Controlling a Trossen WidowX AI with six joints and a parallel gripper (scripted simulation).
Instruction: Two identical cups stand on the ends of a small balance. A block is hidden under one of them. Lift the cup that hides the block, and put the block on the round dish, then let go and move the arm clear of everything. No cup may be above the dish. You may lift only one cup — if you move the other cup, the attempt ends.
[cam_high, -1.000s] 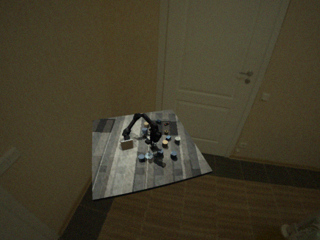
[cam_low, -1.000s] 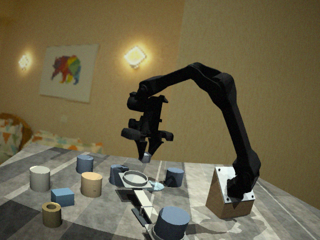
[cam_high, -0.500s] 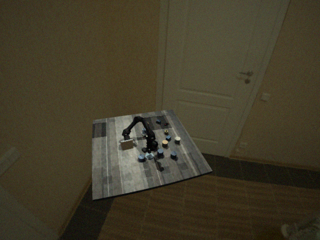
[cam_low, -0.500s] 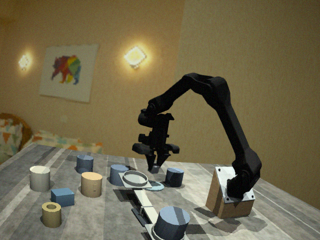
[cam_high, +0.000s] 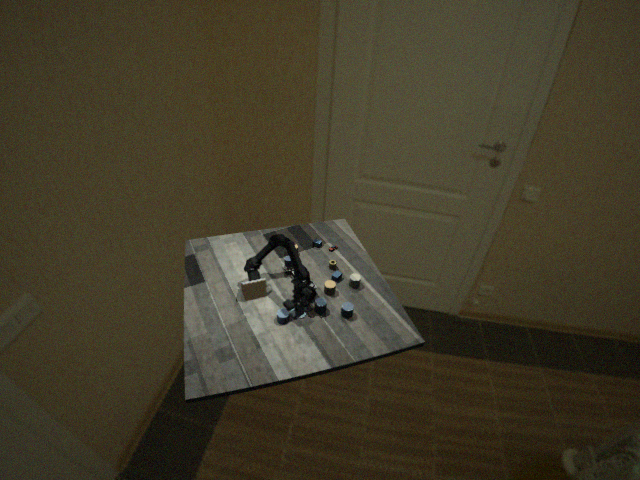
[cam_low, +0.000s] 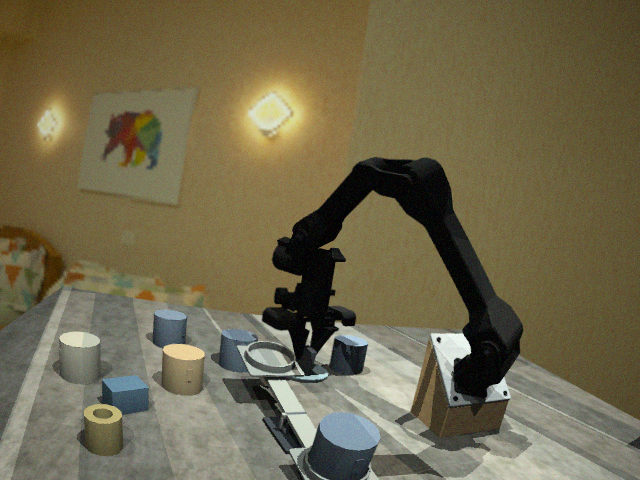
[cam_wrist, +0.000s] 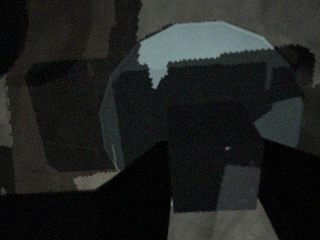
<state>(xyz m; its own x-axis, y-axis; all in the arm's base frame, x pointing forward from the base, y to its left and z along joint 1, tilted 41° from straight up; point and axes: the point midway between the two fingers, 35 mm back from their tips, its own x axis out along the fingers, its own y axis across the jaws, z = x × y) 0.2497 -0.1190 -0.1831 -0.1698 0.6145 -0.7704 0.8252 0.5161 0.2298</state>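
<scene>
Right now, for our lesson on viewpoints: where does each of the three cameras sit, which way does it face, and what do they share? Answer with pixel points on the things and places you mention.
Top: high and well back, looking down across the room at the table (cam_high: 305, 356); the whole arm shows.
Exterior: low beside the table (cam_low: 175, 454), looking across it to the wall; the arm, base and gripper (cam_low: 307, 356) show.
Wrist: by the gripper (cam_wrist: 206, 148), facing down past its dark fingers to the block (cam_wrist: 215, 175) and round dish (cam_wrist: 200, 42).
Shared: exterior and wrist both show the block (cam_low: 307, 356) and dish (cam_low: 314, 378).
</scene>
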